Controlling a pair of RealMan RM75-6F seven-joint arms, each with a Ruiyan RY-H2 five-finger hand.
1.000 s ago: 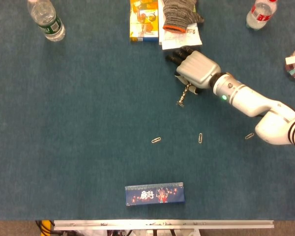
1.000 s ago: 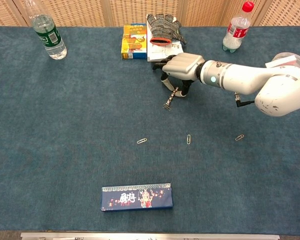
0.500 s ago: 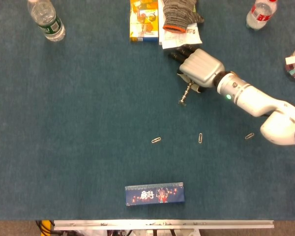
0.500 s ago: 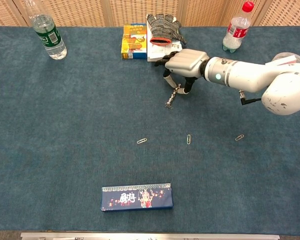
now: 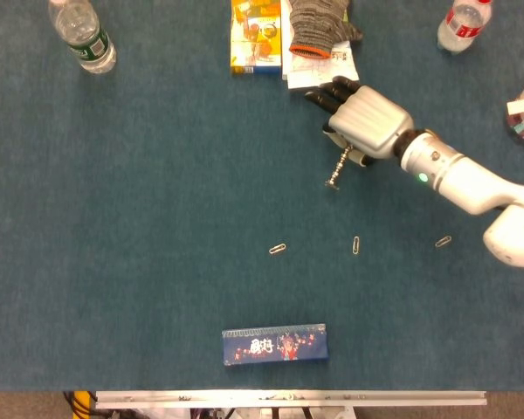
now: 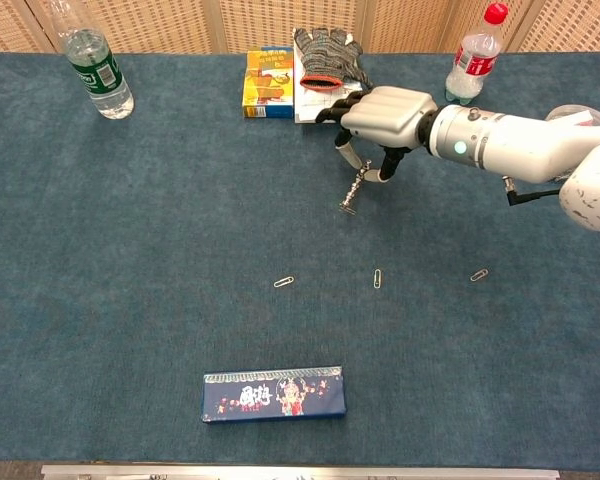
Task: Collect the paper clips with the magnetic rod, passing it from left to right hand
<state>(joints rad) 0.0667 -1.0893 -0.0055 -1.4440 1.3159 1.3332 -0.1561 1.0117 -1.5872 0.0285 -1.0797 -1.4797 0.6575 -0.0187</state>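
Rod (image 5: 336, 172) hangs from the right hand (image 5: 363, 120), gripped at its top end under the curled fingers, tip slanting down and to the left, above the blue cloth (image 5: 157, 218). In the chest view the rod (image 6: 353, 190) shows the same tilt below the hand (image 6: 385, 115). Held this way, the free lower end is the working end, which suits sweeping it low over loose metal. I judge the handover is already done, since the rod sits in the right hand and the left hand is not in view.

Three clips lie nearer the robot, well apart from the rod tip: one (image 5: 278, 249) to the left, one (image 5: 356, 245) in the middle, one (image 5: 443, 242) to the right, close under the forearm. Whether any clips cling to the rod is too small to tell (its outline looks knobbly, nothing more).

Along the far edge sit an orange box (image 5: 254, 35), a grey glove (image 5: 321, 24) with an orange cuff lying on a printed paper, and two bottles: green label (image 5: 84, 35), red label (image 5: 464, 24). Their print is too small to read. A dark blue box (image 5: 274, 344) near the front edge carries light characters and a red figure, not legible.
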